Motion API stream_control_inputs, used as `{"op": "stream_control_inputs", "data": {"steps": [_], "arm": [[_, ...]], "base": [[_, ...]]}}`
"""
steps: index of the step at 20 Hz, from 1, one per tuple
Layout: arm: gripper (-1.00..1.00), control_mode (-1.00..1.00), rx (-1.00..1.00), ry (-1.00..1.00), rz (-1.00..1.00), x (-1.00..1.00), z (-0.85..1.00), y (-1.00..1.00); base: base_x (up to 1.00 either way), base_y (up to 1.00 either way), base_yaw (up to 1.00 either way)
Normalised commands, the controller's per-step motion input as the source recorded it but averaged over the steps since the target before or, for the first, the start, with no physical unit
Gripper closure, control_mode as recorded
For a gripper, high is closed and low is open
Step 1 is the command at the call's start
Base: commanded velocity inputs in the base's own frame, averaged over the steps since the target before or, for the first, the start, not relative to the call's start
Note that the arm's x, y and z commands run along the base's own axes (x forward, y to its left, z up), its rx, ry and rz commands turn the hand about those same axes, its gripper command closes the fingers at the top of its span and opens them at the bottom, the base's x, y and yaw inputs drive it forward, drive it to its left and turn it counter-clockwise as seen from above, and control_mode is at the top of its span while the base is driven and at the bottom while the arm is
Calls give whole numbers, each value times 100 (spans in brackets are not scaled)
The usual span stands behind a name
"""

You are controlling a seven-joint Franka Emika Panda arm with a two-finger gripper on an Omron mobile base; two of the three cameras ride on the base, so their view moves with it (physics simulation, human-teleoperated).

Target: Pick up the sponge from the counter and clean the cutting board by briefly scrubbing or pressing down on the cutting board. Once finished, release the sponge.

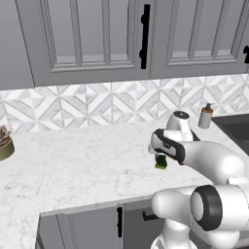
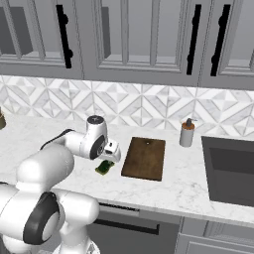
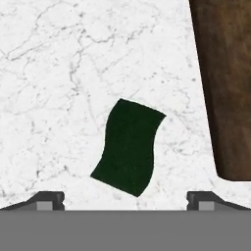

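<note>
Because the surface (image 2: 59,134) is hard and the cutting board (image 2: 144,158) is a stiff, thin slab, only the sponge (image 3: 128,146) should yield; it looks light and soft, best pinched across its narrow width. It lies on the surface at the board's 9 o'clock, apart from it. The jaws (image 3: 125,198) stand wide apart above it, the sponge at their 12 o'clock in the hand view, untouched.

The arm (image 2: 59,163) is glossy white, built of rounded, bulging links. Dark charcoal bands ring its joints; one wide black ring circles the big joint (image 1: 206,206) near the base. A round white cap with a grey disc tops the wrist (image 1: 181,116). The tool (image 3: 125,200) has two small dark grey fingertips (image 3: 46,200), blocky and stepped.
</note>
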Motion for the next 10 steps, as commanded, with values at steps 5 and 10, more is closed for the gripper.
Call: {"op": "stream_control_inputs", "data": {"steps": [5, 10], "arm": [[-100, -100, 0, 0, 0, 0, -36, 0], [-100, -100, 0, 0, 0, 9, -31, 0]], "base": [[0, 0, 0], [0, 0, 0]]}}
